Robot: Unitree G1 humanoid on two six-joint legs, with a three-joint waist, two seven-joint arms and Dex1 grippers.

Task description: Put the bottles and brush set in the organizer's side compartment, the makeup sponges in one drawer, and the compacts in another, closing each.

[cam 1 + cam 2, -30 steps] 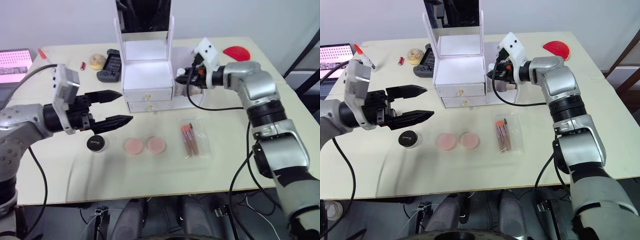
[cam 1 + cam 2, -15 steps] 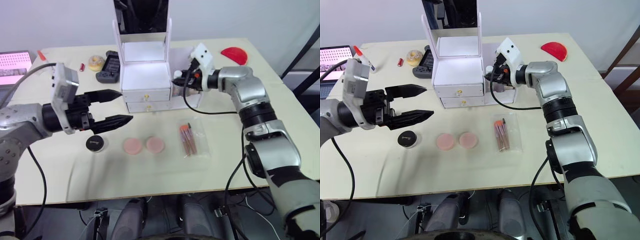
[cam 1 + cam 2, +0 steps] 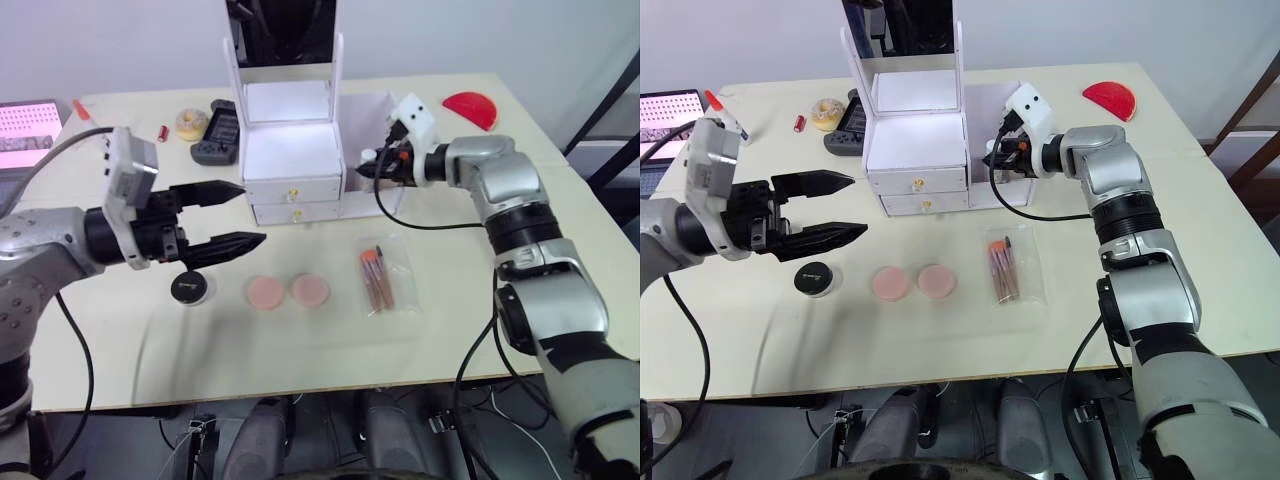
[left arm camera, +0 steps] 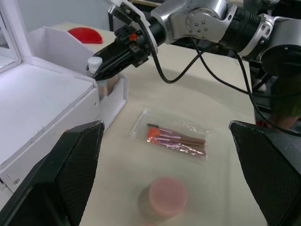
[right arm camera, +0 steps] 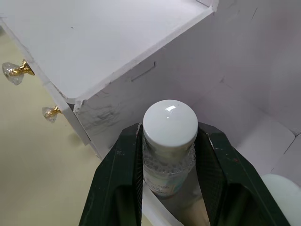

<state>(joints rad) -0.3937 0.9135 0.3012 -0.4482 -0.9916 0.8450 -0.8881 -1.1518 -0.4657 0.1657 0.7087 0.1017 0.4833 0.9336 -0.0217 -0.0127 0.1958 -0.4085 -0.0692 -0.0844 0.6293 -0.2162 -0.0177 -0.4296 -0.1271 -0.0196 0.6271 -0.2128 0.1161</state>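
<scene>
Right wrist view: our right end effector [image 5: 170, 155] grips a white-capped clear bottle [image 5: 169, 141] over the organizer's white open bin [image 5: 235, 108]; left end effector [image 3: 235, 215] spread wide at nine o'clock.

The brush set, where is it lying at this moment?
The brush set lies flat on the table in its clear bag, in front of the organizer's side compartment, on the robot's right of the two makeup sponges.
</scene>
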